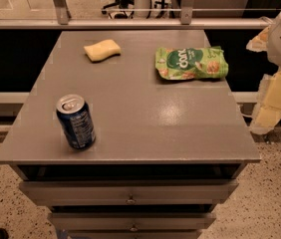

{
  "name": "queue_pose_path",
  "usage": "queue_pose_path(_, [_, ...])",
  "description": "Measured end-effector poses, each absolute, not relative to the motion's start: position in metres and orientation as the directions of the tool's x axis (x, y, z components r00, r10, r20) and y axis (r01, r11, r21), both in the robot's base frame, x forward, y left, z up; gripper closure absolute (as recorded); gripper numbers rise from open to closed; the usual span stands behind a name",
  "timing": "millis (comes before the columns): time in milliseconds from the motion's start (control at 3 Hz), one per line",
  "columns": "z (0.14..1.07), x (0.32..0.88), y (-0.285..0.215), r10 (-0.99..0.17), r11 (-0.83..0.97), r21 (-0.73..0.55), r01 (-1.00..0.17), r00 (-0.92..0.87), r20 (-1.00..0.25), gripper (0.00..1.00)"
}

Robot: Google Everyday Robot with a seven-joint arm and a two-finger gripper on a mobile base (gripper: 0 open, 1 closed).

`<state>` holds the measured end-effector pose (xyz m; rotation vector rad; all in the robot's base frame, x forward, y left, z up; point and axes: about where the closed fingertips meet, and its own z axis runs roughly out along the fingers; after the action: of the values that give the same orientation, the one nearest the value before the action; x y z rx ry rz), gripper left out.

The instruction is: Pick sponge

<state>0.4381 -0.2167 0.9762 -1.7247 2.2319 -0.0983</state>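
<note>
The sponge is a small pale yellow soft block with wavy edges. It lies flat on the grey cabinet top at the far left. My gripper hangs at the right edge of the view, off the cabinet's right side and well away from the sponge. Its pale yellow flat fingers point downward and nothing shows between them.
A green snack bag lies at the far right of the cabinet top. A blue soda can stands upright near the front left. Drawers sit below the front edge. A glass railing runs behind.
</note>
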Motion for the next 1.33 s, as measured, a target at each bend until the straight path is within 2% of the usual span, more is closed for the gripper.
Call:
queue_pose_path(333, [0.976, 0.438, -0.217, -0.953, 0.27, -0.246, -0.931, -0.221, -0.207, 0.0])
queue_pose_path(667, [0.985, 0.459, -0.207, -0.942, 0.269, -0.28, -0.922, -0.191, -0.276, 0.0])
queue_pose_path(1333, [0.997, 0.567, -0.121, -0.833, 0.255, -0.289, -0.923, -0.059, -0.55, 0.0])
